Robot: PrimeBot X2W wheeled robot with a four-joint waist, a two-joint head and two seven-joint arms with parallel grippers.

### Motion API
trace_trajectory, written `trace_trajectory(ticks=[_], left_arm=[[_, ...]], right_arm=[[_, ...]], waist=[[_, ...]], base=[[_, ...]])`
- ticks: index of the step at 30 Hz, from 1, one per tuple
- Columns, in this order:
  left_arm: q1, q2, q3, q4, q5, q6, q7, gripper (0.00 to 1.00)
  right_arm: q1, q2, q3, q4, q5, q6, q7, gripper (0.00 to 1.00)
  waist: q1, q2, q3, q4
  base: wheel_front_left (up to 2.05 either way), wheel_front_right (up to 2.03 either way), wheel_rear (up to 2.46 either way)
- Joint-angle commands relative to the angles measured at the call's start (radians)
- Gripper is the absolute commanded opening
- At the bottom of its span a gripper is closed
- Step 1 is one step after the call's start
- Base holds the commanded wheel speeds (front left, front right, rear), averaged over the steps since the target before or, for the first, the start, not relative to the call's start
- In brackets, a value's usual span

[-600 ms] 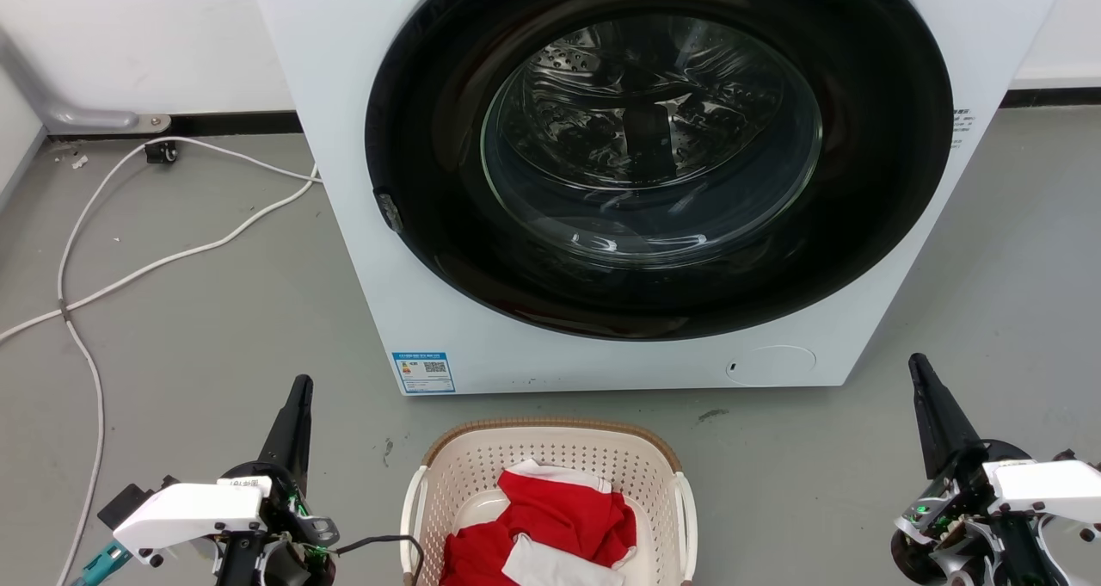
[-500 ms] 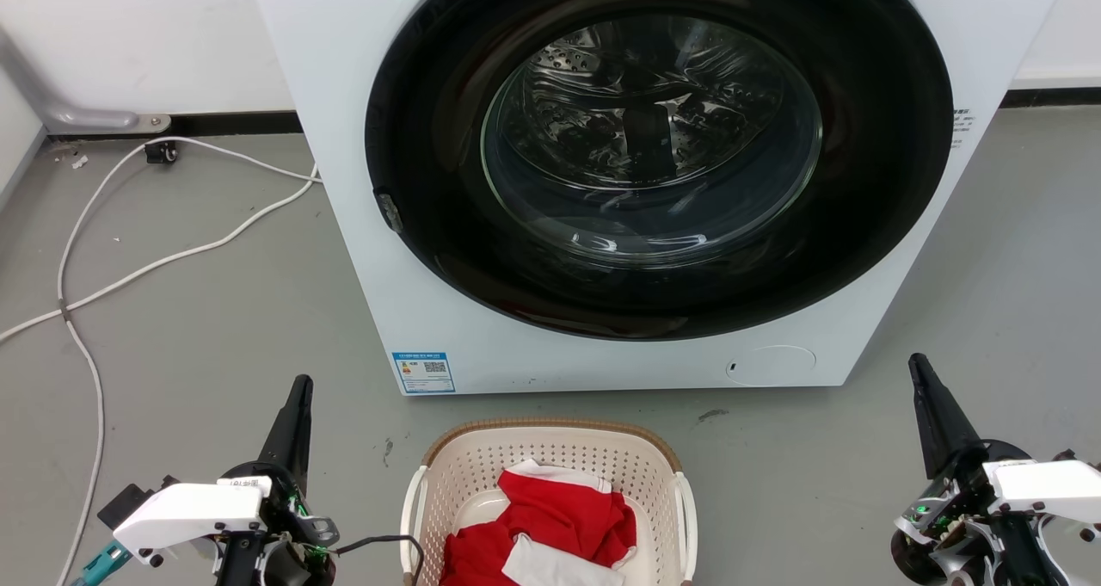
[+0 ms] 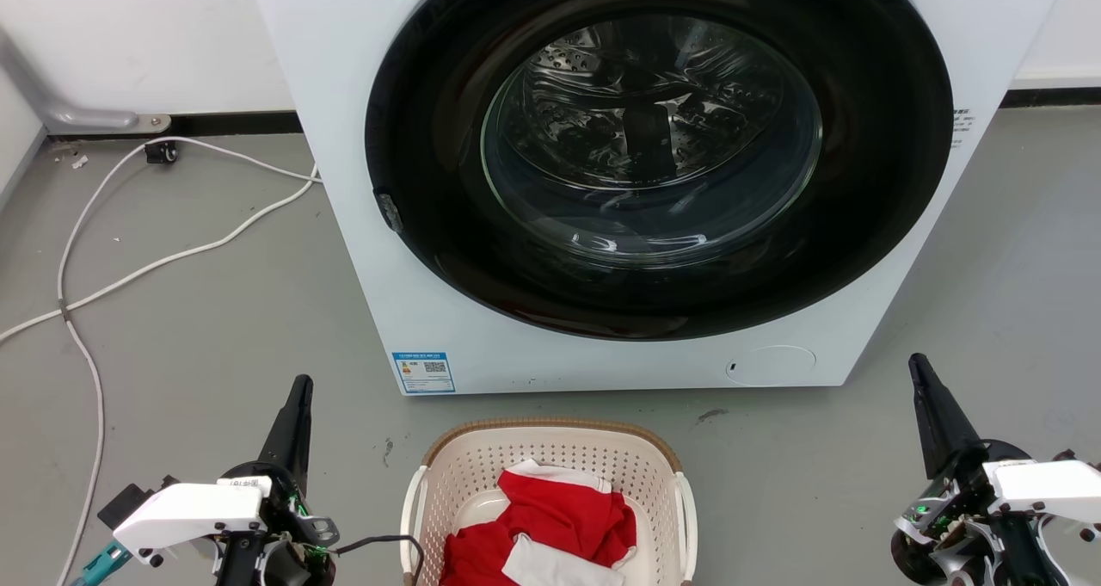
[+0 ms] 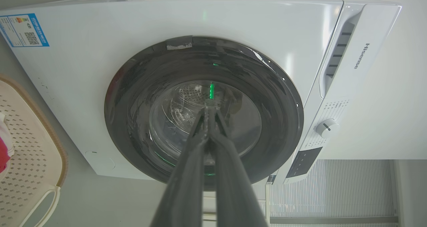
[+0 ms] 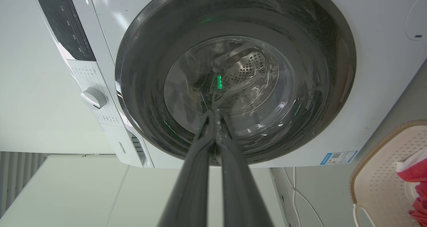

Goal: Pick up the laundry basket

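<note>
Left claw (image 3: 300, 390) and right claw (image 3: 919, 369), both closed tight and empty, flank the basket (image 3: 482, 470) lying between them, washer (image 3: 602, 364) ahead.

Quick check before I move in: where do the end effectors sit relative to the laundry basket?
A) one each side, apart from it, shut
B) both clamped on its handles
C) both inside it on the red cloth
A: the left end effector and right end effector flank the laundry basket without touching it, and both wrist views show their fingers pressed together.
</note>
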Motion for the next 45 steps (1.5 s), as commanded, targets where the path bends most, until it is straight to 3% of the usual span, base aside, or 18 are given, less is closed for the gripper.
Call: trace_trajectory(ticks=[1, 23, 24, 35, 45], left_arm=[[-0.011, -0.001, 0.003, 0.001, 0.003, -0.003, 0.003, 0.00], [-0.011, -0.001, 0.003, 0.001, 0.003, -0.003, 0.003, 0.00], [0.000, 0.000, 0.000, 0.000, 0.000, 0.000, 0.000, 1.00], [0.027, -0.004, -0.008, -0.001, 0.054, 0.000, -0.039, 1.00], [0.025, -0.004, -0.011, -0.059, 0.232, 0.012, -0.086, 1.00]], right_arm=[[-0.011, 0.003, -0.001, 0.001, -0.006, 0.000, 0.002, 0.00], [-0.012, 0.003, -0.001, 0.001, -0.006, 0.000, 0.002, 0.00], [0.000, 0.000, 0.000, 0.000, 0.000, 0.000, 0.000, 1.00], [0.033, 0.002, 0.004, 0.010, -0.056, 0.000, -0.039, 1.00], [0.044, 0.002, 0.005, -0.061, -0.272, 0.000, -0.086, 1.00]], waist=[[0.0000, 0.0000, 0.000, 0.000], [0.0000, 0.0000, 0.000, 0.000], [0.0000, 0.0000, 0.000, 0.000], [0.0000, 0.0000, 0.001, 0.000], [0.0000, 0.0000, 0.005, -0.002]], base=[[0.00, 0.00, 0.00], [0.00, 0.00, 0.00], [0.00, 0.00, 0.00], [0.00, 0.00, 0.00], [0.00, 0.00, 0.00]])
